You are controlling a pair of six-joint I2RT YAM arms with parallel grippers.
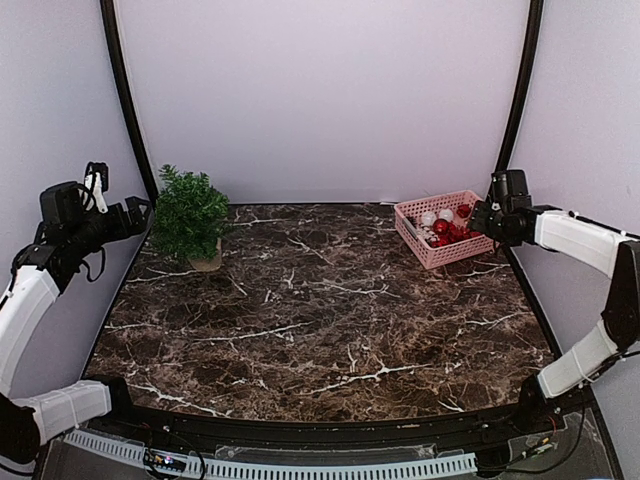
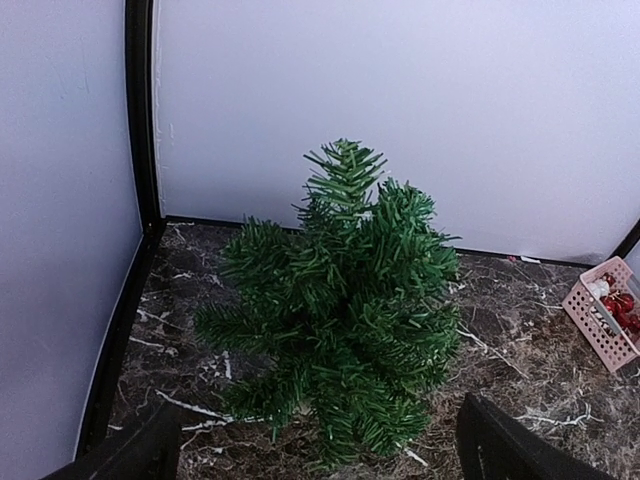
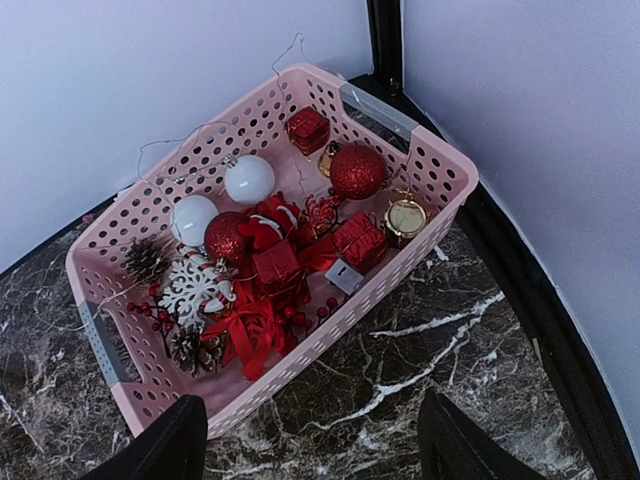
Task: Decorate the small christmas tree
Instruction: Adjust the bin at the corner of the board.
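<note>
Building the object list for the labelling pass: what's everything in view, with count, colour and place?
small christmas tree: one, dark green, bare, far left corner of the table
basket: one, pink, perforated, far right corner
white balls: two, white, in the basket
glitter balls: two, red, in the basket
gift boxes: three, red, in the basket
pine cones: two, brown, basket's left end
snowflake: one, white, in the basket
bow: one, red, in the basket
gold ornaments: two it seems, basket's right end
table: one, dark brown marble with white veins
left gripper: open, beside the tree
right gripper: open, at the basket
</note>
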